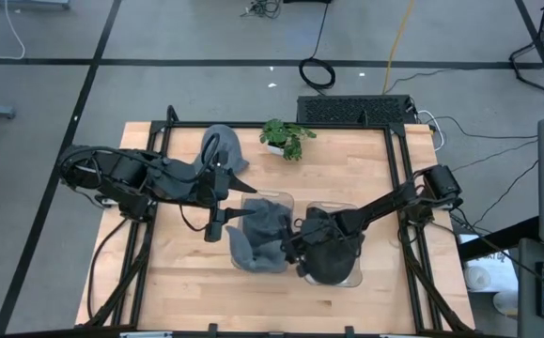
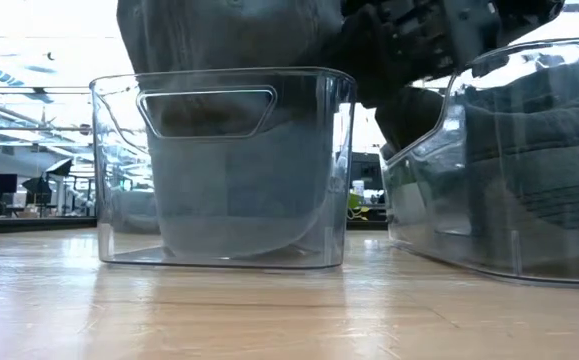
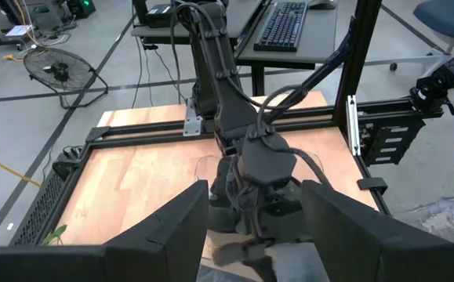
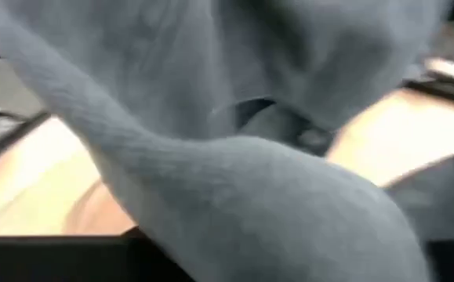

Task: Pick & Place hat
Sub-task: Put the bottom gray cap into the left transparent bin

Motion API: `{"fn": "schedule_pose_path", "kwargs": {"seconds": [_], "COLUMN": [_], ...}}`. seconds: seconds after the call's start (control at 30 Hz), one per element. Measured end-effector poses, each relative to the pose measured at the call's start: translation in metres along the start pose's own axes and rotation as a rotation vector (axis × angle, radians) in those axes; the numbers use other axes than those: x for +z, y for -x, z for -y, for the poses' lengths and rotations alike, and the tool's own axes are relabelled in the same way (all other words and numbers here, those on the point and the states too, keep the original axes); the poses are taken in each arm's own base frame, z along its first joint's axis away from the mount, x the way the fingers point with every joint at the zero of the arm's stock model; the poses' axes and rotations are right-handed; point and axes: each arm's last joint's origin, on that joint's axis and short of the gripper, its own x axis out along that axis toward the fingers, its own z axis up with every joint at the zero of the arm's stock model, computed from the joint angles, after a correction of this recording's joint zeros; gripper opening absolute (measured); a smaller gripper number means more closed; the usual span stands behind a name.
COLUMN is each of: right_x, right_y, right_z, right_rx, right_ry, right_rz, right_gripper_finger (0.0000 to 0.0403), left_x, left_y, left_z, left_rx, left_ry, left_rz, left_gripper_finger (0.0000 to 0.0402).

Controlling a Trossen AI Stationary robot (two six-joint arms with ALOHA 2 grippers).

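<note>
1. working on a wooden table (image 1: 178,282) with two clear plastic bins side by side in the middle, a small potted plant (image 1: 286,137) sitting near the far edge.
2. tracking the grey hat (image 1: 260,233): draping over and into the left bin (image 1: 286,199), bulging above the rim and spilling over the near-left side.
3. confirming in the low view: grey hat (image 2: 229,190) filling that bin (image 2: 119,170) down near the floor, cloth also piling above the handle cutout.
4. seeing a darker hat (image 1: 333,253) sitting in the right bin (image 1: 345,207); same hat (image 2: 539,170) showing through the bin wall in the low view.
5. noting a second grey hat (image 1: 223,148) lying on the table beside the plant, well apart from the bins, partly under the left arm.
6. reaching in from the left: left gripper (image 1: 217,225) hovering at the left bin's outer left edge, fingers (image 3: 168,231) standing apart, released, a bit of grey cloth showing low between them.
7. reaching in from the right: right gripper (image 1: 295,246) sitting between the two bins, right at the grey hat's edge.
8. getting nothing useful from the right wrist view except grey hat cloth (image 4: 234,157) filling it; cannot tell whether the right gripper is grasping or released.
</note>
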Motion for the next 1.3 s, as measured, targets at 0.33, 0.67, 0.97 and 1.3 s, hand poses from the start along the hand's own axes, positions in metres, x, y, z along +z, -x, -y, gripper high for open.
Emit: {"fn": "schedule_pose_path", "kwargs": {"seconds": [0.33,0.67,0.97,1.3], "right_x": [0.026,0.049,0.059,0.046], "right_y": [0.029,0.063,0.055,0.017], "right_z": [-0.003,-0.006,-0.036,-0.036], "right_rx": [-0.25,-0.388,-0.186,-0.191], "right_ry": [0.084,0.128,0.175,0.255], "right_rz": [-0.04,-0.046,0.123,0.046], "right_gripper_finger": [0.0269,0.0291,0.0189,0.0002], "left_x": [0.0,0.0,0.0,0.0], "left_y": [0.0,0.0,0.0,0.0], "left_z": [0.0,0.0,0.0,0.0], "left_rx": [0.0,0.0,0.0,0.0], "left_ry": [0.0,0.0,0.0,0.0], "left_rz": [0.0,0.0,0.0,0.0], "left_gripper_finger": [0.0214,0.0214,0.0214,0.0214]}}
